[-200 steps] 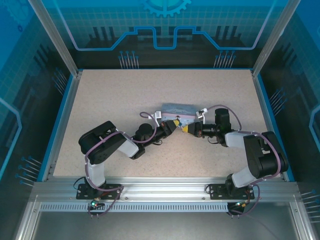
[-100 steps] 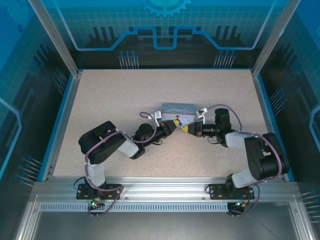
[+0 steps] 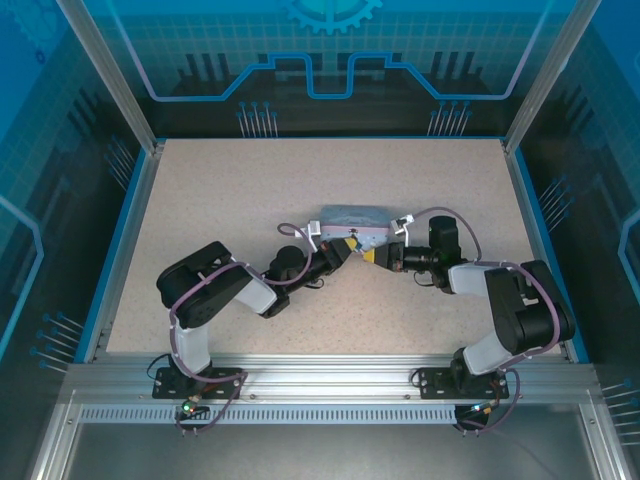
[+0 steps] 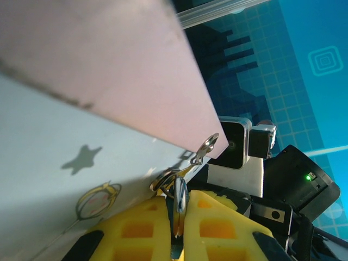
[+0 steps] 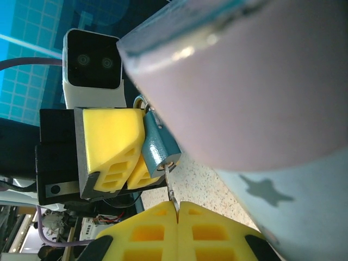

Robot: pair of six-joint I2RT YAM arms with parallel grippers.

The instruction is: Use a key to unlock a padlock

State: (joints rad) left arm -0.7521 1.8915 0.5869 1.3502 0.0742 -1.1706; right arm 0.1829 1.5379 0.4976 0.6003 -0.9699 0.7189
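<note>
Both arms fold low and reach inward, wrists meeting mid-scene. The left gripper [image 3: 344,250] points right and is pinched tight on the padlock [image 5: 157,145]. The right gripper [image 3: 373,257], facing it almost tip to tip, is clamped on the key [image 5: 171,191].

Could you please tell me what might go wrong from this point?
1. The thin key, pinched in the right gripper, only just meets the underside of the padlock. A slight misalignment could make it slip or tilt.
2. The left gripper holds the padlock right beside the tin, so twisting may shove the tin.
</note>
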